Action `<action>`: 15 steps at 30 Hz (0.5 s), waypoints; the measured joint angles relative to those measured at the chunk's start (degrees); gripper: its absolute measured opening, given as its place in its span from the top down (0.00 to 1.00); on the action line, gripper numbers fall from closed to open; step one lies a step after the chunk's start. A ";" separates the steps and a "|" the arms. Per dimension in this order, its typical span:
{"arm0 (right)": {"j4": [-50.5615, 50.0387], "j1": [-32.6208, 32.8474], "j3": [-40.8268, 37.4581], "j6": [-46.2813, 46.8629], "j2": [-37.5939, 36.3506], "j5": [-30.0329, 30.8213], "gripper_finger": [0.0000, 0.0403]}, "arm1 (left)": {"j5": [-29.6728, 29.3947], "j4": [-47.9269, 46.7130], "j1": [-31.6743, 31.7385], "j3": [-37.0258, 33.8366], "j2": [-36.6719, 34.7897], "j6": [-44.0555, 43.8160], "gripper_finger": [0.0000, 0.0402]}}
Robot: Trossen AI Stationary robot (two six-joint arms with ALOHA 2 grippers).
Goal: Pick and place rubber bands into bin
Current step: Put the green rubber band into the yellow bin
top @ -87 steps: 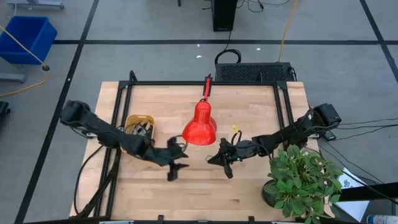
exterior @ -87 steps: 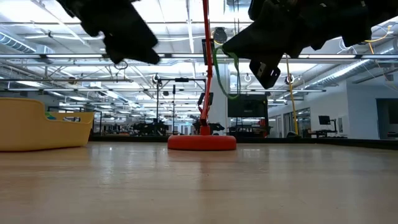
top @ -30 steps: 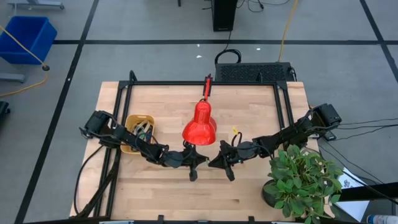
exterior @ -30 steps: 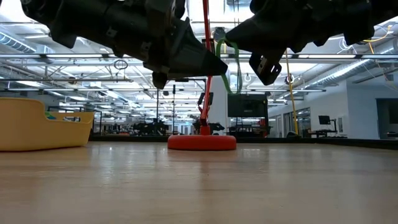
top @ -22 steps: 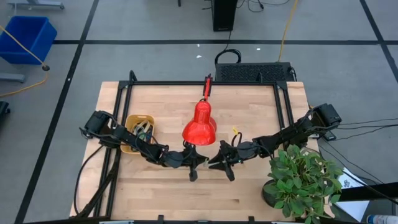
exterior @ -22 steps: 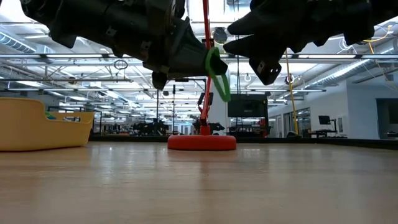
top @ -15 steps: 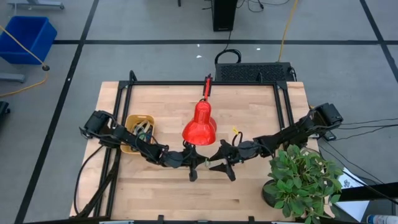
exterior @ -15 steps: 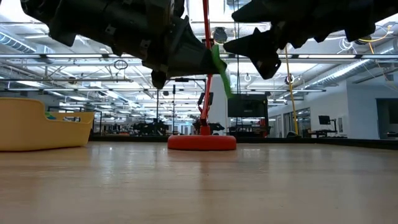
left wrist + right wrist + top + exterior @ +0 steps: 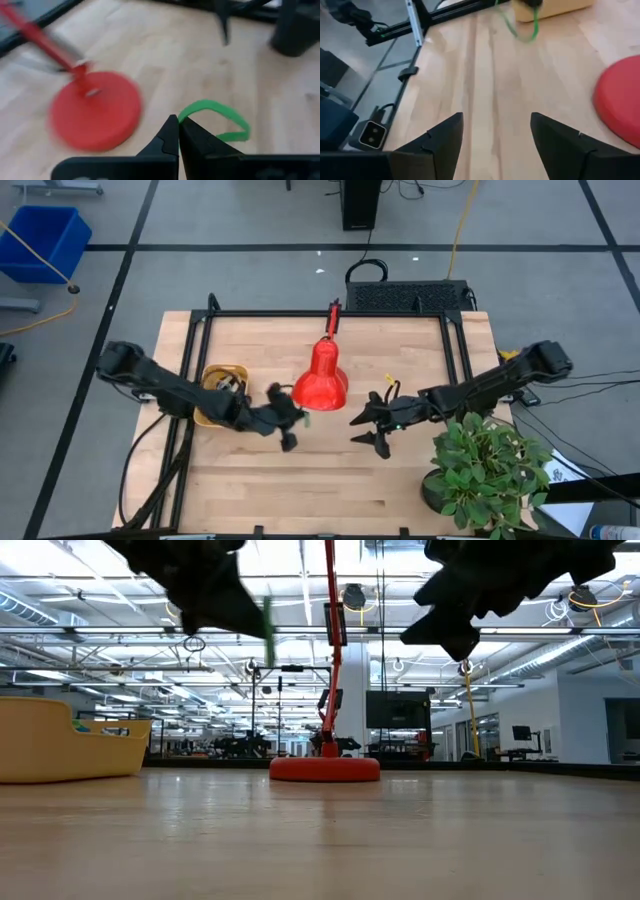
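My left gripper (image 9: 293,423) is shut on a green rubber band (image 9: 216,120), in the air between the yellow bin (image 9: 222,388) and the red lamp (image 9: 322,380). In the low view the band (image 9: 267,618) shows as a short green strip at that gripper (image 9: 245,612). The bin (image 9: 60,740) stands on the table at the left with several rubber bands (image 9: 232,385) in it. My right gripper (image 9: 367,434) hangs open to the right of the lamp, with nothing between its fingers (image 9: 495,137). My left gripper pinches the green band between its two fingertips, at one end of the loop (image 9: 182,116). The fingers slant downward, pointing toward the table's right side. The rest of the loop stands out beyond the fingertips, slack and lifted clear of the table.
The red lamp's base (image 9: 325,768) stands mid-table between the two grippers. A potted plant (image 9: 487,465) fills the near right corner. A black frame (image 9: 330,315) runs along the table's far and side edges. A blue crate (image 9: 45,240) sits on the floor at the far left.
My right gripper has opened and let go of the green band, then drawn back up and toward the table's right edge. My left gripper, shut on the band, has carried it toward the table's left, toward the bin.
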 joint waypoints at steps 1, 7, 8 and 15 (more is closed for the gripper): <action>-1.06 -0.34 0.00 -0.02 -0.57 0.00 0.44 | -0.94 -3.48 0.14 0.00 -1.81 -1.22 0.99; -3.55 -1.76 0.00 -0.02 -1.60 -0.02 0.45 | -3.24 -21.94 0.27 0.00 -10.81 -6.87 0.99; -3.65 -1.92 0.00 -0.02 -1.56 -0.01 0.45 | -3.21 -24.90 0.27 0.00 -12.03 -7.74 0.99; -3.87 -2.79 0.00 -0.28 -1.24 -0.02 0.45 | -3.06 -44.16 0.25 -0.02 -18.49 -18.90 0.99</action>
